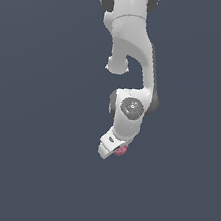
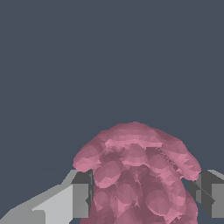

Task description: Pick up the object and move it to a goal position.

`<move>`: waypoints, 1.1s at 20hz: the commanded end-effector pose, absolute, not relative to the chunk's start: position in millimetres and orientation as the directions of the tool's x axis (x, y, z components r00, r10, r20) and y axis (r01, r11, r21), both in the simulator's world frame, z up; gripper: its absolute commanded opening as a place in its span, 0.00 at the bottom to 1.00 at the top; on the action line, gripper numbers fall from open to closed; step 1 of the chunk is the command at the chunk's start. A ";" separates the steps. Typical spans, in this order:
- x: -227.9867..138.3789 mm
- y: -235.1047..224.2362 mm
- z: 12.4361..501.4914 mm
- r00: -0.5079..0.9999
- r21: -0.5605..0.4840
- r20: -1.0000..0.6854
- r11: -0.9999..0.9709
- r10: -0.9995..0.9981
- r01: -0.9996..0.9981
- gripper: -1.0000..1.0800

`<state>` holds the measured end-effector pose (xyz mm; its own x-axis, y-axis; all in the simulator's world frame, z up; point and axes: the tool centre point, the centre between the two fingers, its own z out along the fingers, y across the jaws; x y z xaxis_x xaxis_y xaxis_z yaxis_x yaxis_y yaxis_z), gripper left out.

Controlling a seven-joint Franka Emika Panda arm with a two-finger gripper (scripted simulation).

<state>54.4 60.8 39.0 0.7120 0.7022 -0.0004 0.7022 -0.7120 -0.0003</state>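
In the exterior view, the white, jointed robot arm (image 1: 133, 60) comes down from the top centre of the frame, bends through a rounded elbow and ends just below the middle of the frame in a wrist with a dark circular cap. Below the wrist, the white hand (image 1: 112, 147) tilts toward the lower left. The small pinkish-red lumpy clump (image 1: 121, 150) peeks out at the hand's lower right side, touching it, and is mostly hidden by the white body. All around the arm lies a flat, even slate-blue table (image 1: 32, 135), with wide bare room toward the left, right and bottom frame edges. Whether the clump rests on the table or hangs above it cannot be told from here.

In the wrist view, the clump (image 2: 138, 175) fills the lower centre of the frame, knobbly and rounded, and runs off the bottom edge. One grey finger (image 2: 81, 197) presses against its side at lower left, and the other finger (image 2: 210, 194) sits at its side at lower right, so the hand (image 2: 144, 197) is closed around the clump. The upper half of the frame shows only the slate-blue table (image 2: 109, 57).
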 end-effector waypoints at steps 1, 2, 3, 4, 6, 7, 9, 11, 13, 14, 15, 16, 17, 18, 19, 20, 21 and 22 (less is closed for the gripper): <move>54.6 60.8 38.9 0.712 0.000 0.000 -0.712 0.702 0.702 0.00; 54.6 60.8 38.9 0.712 0.000 0.000 -0.712 0.702 0.702 0.00; 54.6 60.8 38.9 0.712 0.000 0.000 -0.712 0.702 0.702 0.00; 54.6 60.8 38.9 0.712 0.000 0.000 -0.712 0.702 0.702 0.00; 54.6 60.8 38.9 0.712 0.000 0.000 -0.712 0.702 0.702 0.00; 54.6 60.8 38.9 0.712 0.000 0.000 -0.712 0.702 0.702 0.00; 54.5 60.9 39.2 0.712 0.000 0.000 -0.712 0.702 0.702 0.00; 53.9 61.4 41.0 0.712 0.000 0.000 -0.712 0.702 0.702 0.00; 52.7 62.5 44.7 0.712 0.000 0.000 -0.712 0.702 0.702 0.00; 51.8 63.2 47.3 0.712 0.000 0.000 -0.712 0.702 0.702 0.00; 50.8 64.0 50.3 0.712 0.000 0.000 -0.712 0.702 0.702 0.00; 49.7 65.0 53.8 0.712 0.000 0.000 -0.712 0.702 0.702 0.00; 48.4 66.1 57.8 0.712 0.000 0.000 -0.712 0.702 0.702 0.00; 46.9 67.3 62.4 0.712 0.000 0.000 -0.712 0.702 0.702 0.00; 45.2 69.0 67.4 0.712 0.000 0.000 -0.712 0.702 0.702 0.00; 43.4 70.6 73.0 0.712 0.000 0.000 -0.712 0.702 0.702 0.00; 41.4 72.2 79.1 0.712 0.000 0.000 -0.712 0.702 0.702 0.00; 39.2 74.1 85.7 0.712 0.000 0.000 -0.712 0.702 0.702 0.00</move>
<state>41.9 71.3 76.0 0.7119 0.7023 -0.0013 0.7023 -0.7119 -0.0004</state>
